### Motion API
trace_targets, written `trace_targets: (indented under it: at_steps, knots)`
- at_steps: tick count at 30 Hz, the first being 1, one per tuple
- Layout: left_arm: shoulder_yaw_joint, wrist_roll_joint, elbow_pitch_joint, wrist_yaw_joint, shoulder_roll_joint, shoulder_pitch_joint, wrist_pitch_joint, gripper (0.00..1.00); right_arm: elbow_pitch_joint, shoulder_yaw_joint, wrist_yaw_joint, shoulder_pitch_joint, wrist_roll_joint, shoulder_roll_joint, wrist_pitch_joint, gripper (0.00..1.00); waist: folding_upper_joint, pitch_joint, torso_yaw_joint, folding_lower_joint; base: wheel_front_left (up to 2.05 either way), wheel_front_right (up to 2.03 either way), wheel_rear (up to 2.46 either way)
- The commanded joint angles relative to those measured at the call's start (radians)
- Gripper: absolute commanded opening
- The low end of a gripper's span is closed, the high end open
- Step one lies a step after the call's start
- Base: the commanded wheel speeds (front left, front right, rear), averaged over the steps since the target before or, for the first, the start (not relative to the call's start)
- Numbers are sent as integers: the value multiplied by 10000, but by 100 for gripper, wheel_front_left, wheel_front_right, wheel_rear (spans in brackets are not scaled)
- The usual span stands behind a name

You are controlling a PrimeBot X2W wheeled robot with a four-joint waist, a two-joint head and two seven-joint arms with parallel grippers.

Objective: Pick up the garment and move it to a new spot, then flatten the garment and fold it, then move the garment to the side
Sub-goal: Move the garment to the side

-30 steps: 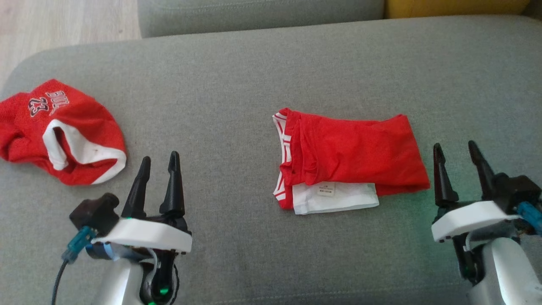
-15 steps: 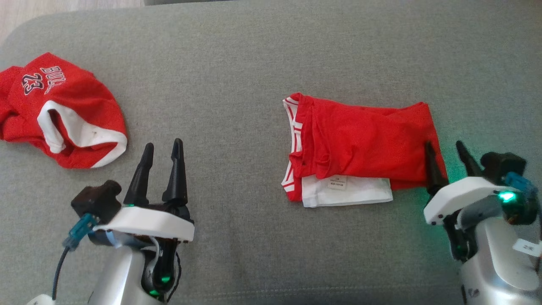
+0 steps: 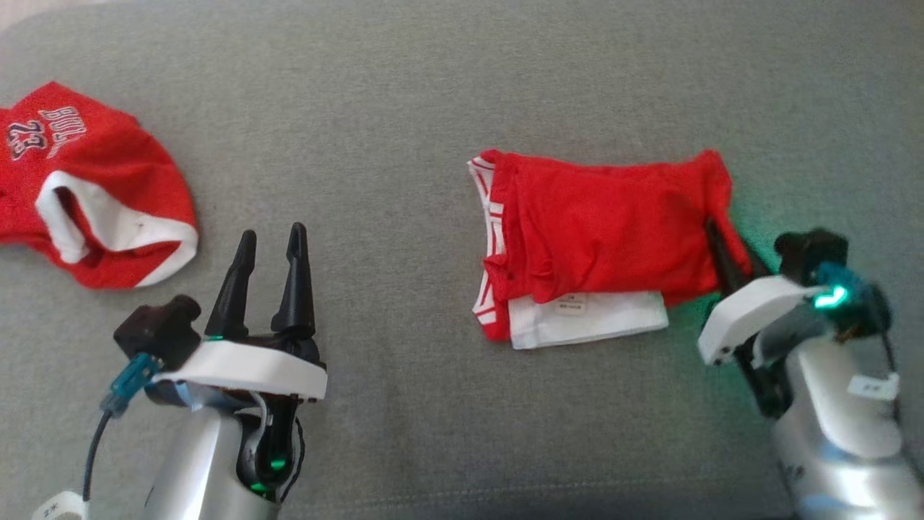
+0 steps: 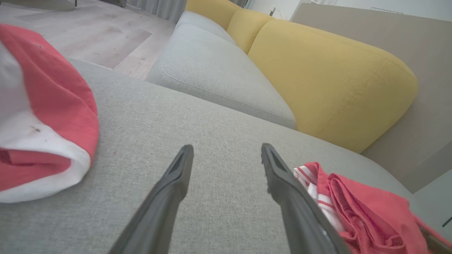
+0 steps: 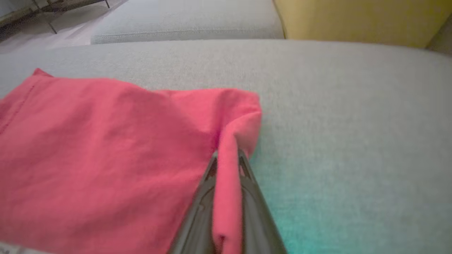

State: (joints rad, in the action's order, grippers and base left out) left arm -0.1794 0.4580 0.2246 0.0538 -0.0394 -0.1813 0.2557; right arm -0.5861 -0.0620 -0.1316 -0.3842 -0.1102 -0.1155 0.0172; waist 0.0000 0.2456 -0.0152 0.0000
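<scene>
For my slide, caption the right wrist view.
Right gripper shut on a fold of the red garment on grey sofa.

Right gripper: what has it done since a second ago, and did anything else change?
The right gripper reached forward to the right edge of the folded red garment and shut on a ridge of fabric, bunching that corner up. The head view also shifted, so the whole scene sits differently. Unchanged: the left gripper is open above the grey cushion, and the red jersey lies untouched at the left.
</scene>
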Motion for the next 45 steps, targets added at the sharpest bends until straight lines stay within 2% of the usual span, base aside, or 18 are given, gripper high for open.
trace_targets:
  at_steps: [1, 8, 11, 15, 18, 22, 25, 31, 32, 33, 34, 35, 45]
  knots:
    - [360, -100, -301, 59, -108, -390, 61, 100, 491, -285, 9, -542, 205, -367, 231, 0, 0, 53, -127, 0, 0, 0, 0]
    - [386, -168, -357, 139, -108, -595, 61, 100, 802, -530, 9, -1607, 482, -2244, 91, 0, 0, 393, -497, 0, 0, 0, 0]
    - [351, -204, -364, 187, -108, -717, 61, 100, 513, -47, 9, -2108, 267, -3088, -138, 0, 0, 582, -515, 0, 0, 0, 0]
    - [325, -205, -384, 239, -108, -888, 61, 100, 40, 668, 9, -2511, 826, -4046, -340, 0, 0, 803, -448, 0, 0, 0, 0]
    - [370, -216, -385, 266, -108, -919, 61, 100, -153, 1579, 9, -2666, 1463, -4076, -382, 0, 0, 908, -410, 0, 0, 0, 0]
    - [451, -217, -347, 284, -108, -877, 61, 100, -117, 2552, 9, -2665, 2092, -3588, -450, 0, 0, 971, -379, 0, 0, 0, 0]
    - [493, -225, -322, 309, -108, -859, 61, 100, -75, 2835, 9, -2648, 2211, -3294, -441, 0, 0, 975, -364, 0, 0, 0, 0]
    - [541, -242, -269, 330, -108, -833, 61, 100, -76, 2964, 9, -2628, 2266, -3132, -385, 0, 0, 917, -366, 0, 0, 0, 0]
    - [544, -238, -256, 333, -108, -826, 61, 100, -97, 3020, 9, -2621, 2194, -3072, -397, 13, 0, 885, -371, 0, 0, 0, 0]
    - [545, -234, -242, 335, -108, -813, 61, 100, -116, 3007, 9, -2607, 2126, -3021, -409, 33, 0, 848, -378, 0, 0, 0, 0]
    - [548, -231, -229, 337, -108, -795, 61, 100, -124, 2957, 9, -2597, 2021, -2961, -421, 58, 0, 810, -389, 0, 0, 0, 0]
    - [553, -225, -217, 338, -108, -772, 61, 100, -105, 2943, 9, -2597, 1946, -2930, -424, 100, 0, 770, -405, 0, 0, 0, 0]
    - [458, -84, -54, 304, -108, -567, 61, 100, 707, 2059, 9, -2792, 1505, -2729, -372, 100, 0, 209, -453, 0, 0, 0, 0]
